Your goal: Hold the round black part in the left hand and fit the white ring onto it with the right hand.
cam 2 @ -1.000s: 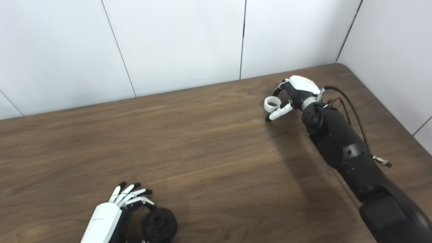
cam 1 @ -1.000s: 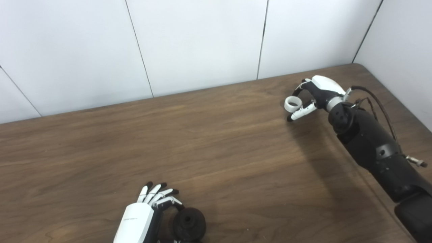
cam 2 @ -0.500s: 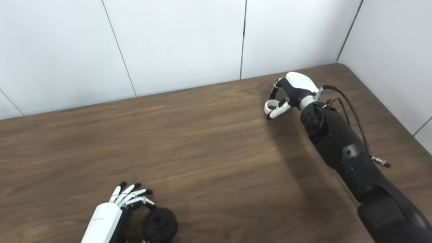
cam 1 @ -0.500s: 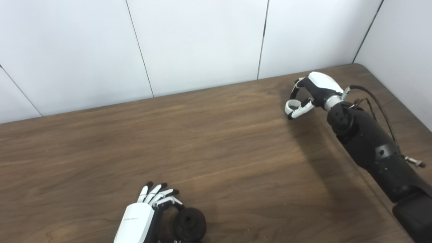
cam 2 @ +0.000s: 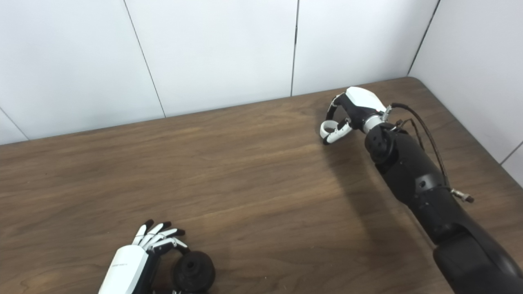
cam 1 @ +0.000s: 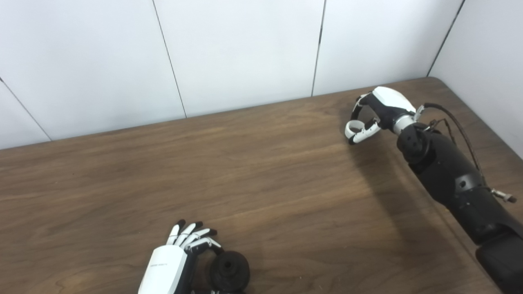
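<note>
Near the wooden table's point(cam 1: 286, 171) front edge, the left hand point(cam 1: 171, 265) cups the round black part point(cam 1: 229, 271) with loosely curled fingers, though whether it grips is unclear. Far off toward the table's back right corner, the right hand point(cam 1: 369, 118) pinches the small white ring point(cam 1: 352, 131). Fitting remains; nothing lies between.

1. Left hand point(cam 1: 167, 269): glossy white back shell with small grey lettering, too small to read; white finger segments with black tips.
2. Right hand point(cam 1: 378, 112): same white shell over a black palm frame; white fingers point(cam 1: 365, 136), black tips.
3. Right wrist: short silver-grey collar, then a black ball-shaped joint.
4. Right forearm point(cam 1: 457, 183): matte black casing with round fastener recesses; a dark cable loops along its outer side; a small metal fitting protrudes near the elbow.
</note>
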